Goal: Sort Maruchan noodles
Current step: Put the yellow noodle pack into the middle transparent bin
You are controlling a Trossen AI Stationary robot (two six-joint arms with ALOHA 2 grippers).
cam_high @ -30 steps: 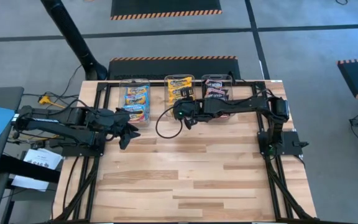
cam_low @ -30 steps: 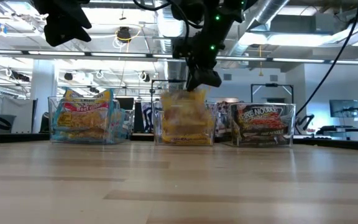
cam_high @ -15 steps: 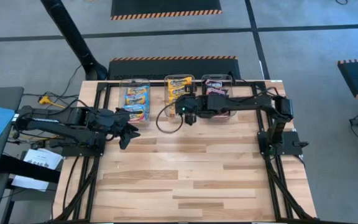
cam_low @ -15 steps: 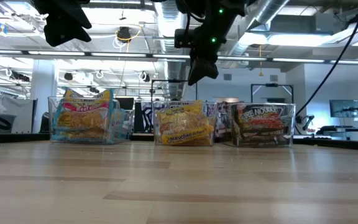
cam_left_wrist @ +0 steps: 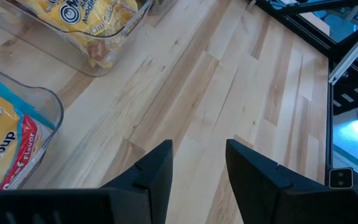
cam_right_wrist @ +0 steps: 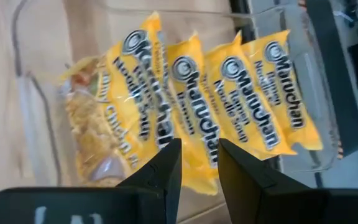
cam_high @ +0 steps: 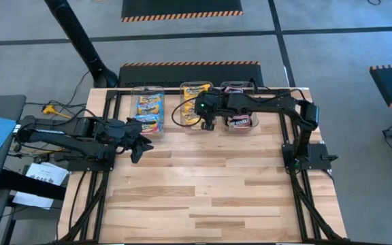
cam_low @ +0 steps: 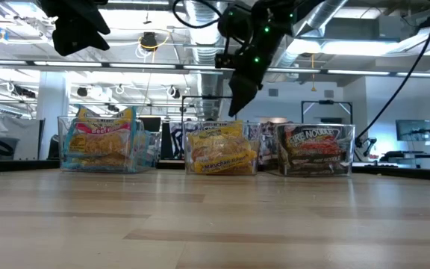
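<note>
Tabletop bins (cam_high: 197, 109) hold sorted Maruchan noodles (cam_right_wrist: 191, 118), yellow-orange in the middle.

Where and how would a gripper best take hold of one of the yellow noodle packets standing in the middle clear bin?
Probably by its top edge, coming straight down from above. In the right wrist view the yellow packets stand on edge, overlapping in a row, so only their upper edges are free. The clear middle bin walls off the sides. The right gripper already hangs above it, fingers parted and empty.
</note>
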